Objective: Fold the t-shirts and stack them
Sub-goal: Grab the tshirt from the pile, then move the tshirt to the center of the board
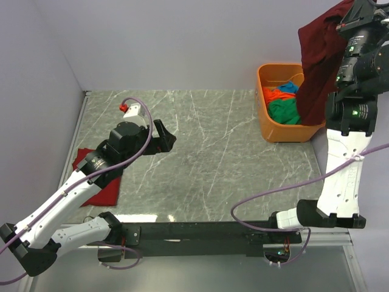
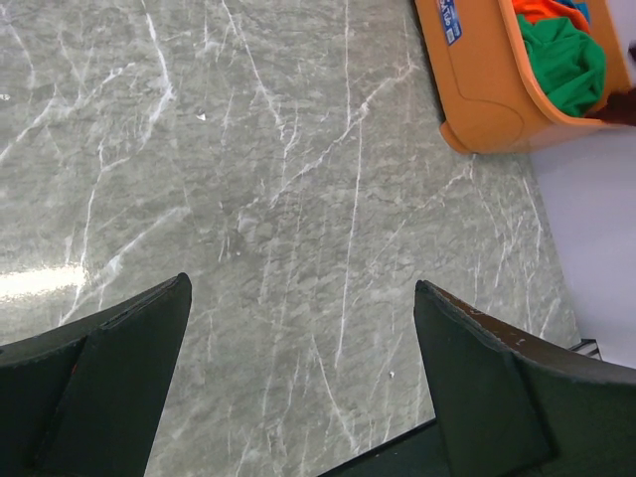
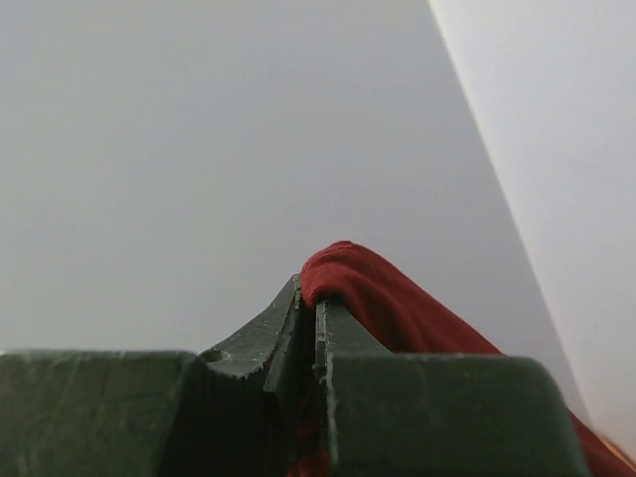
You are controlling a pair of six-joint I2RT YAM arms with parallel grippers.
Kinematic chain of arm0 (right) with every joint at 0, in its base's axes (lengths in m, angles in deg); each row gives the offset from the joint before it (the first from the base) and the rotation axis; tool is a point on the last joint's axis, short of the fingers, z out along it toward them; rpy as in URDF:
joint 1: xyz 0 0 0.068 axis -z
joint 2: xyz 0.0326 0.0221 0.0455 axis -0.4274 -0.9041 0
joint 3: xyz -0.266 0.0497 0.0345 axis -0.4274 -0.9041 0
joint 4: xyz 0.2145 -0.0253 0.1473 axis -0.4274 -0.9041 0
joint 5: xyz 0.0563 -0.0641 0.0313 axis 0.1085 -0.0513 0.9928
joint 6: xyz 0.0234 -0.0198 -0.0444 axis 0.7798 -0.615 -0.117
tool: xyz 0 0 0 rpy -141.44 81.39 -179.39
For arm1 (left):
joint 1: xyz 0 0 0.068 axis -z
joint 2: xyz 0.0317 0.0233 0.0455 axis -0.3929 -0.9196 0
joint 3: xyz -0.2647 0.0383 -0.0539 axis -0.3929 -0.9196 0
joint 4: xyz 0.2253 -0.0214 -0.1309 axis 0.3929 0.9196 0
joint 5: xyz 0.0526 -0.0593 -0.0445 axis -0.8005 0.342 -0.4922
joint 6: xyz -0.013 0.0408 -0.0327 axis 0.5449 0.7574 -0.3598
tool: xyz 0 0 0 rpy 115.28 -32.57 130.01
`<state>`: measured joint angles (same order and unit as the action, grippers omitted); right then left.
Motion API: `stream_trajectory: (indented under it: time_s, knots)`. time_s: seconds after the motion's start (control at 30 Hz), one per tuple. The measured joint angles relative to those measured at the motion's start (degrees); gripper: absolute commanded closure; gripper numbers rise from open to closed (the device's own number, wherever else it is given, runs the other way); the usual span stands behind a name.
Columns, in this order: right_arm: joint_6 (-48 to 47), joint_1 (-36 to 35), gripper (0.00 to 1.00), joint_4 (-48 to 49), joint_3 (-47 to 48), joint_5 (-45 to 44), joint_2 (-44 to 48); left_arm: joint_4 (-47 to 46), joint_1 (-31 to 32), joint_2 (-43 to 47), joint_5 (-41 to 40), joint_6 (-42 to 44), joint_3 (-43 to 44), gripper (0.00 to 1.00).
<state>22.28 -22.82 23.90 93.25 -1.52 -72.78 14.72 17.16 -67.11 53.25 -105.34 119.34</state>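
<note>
we count one red shirt [image 1: 97, 182] folded, well left of the tub [image 1: 282, 131]; our right gripper [image 3: 308, 316] pinches the maroon shirt [image 1: 319, 67] above it, left gripper [image 2: 303, 288] wide and empty; other shirts [image 1: 284, 104] wait inside.

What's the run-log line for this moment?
right arm: jaws shut on maroon shirt, held high by tub | left arm: jaws open, empty, over table | red shirt: on table, left
</note>
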Motion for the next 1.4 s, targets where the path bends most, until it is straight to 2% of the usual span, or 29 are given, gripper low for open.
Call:
stream_trajectory:
  time_s: [0.13,0.37,0.47,0.63,0.77,0.83,0.93,0.97,1.03,1.07,1.1,1.17,1.27,1.4]
  knots:
    - [1.0,-3.6,1.0,1.2,-2.0,2.6,2.5,0.0,-0.6,0.2,0.0,0.0,-0.6,0.01]
    - [0.0,-21.2,1.0,2.4,-8.5,7.3,7.5,0.0,-3.0,1.8,-2.4,-1.7,-1.4,0.01]
    - [0.6,-27.1,1.0,2.5,-9.7,9.5,7.6,0.1,-6.8,3.8,-2.8,-3.3,-1.9,0.01]
    - [3.1,-36.8,1.0,2.4,-8.0,14.1,2.1,0.5,-16.5,6.6,-2.3,-6.0,-1.9,0.0]
    - [6.4,-39.4,1.0,1.5,-7.8,18.0,-2.8,1.0,-20.8,7.5,-1.9,-7.4,-1.9,0.01]
    - [7.8,-39.2,1.0,1.4,-12.2,18.3,-2.4,1.0,-21.7,7.5,-1.4,-8.0,-1.9,0.0]
    - [10.6,-36.6,1.0,3.3,-29.3,19.0,4.4,0.8,-22.2,7.6,-0.3,-8.8,-2.5,0.01]
    - [12.0,-34.5,0.96,3.3,-35.7,19.7,7.2,0.6,-22.2,7.7,-0.1,-9.1,-3.1,0.02]
    - [15.5,-28.4,0.8,4.3,-50.2,21.2,13.6,0.1,-22.4,7.8,0.9,-9.7,-4.9,0.05]
    - [17.2,-24.4,0.57,4.6,-57.2,22.0,16.2,-0.4,-22.4,7.7,1.3,-10.0,-6.0,0.07]
    - [18.6,-21.6,0.47,4.2,-62.1,22.5,17.9,-0.8,-22.4,7.5,2.1,-10.7,-7.3,0.1]
    - [19.5,-16.2,0.36,2.3,-71.6,22.3,20.3,-2.1,-22.5,6.4,3.6,-11.6,-10.2,0.12]
    - [19.7,-15.0,0.34,-1.2,-80.7,22.3,20.2,-4.4,-22.5,3.6,5.4,-13.6,-14.8,0.15]
    - [19.7,-20.6,0.34,-3.2,-86.0,20.0,20.2,-7.3,-22.6,-1.6,7.2,-15.8,-19.8,0.2]
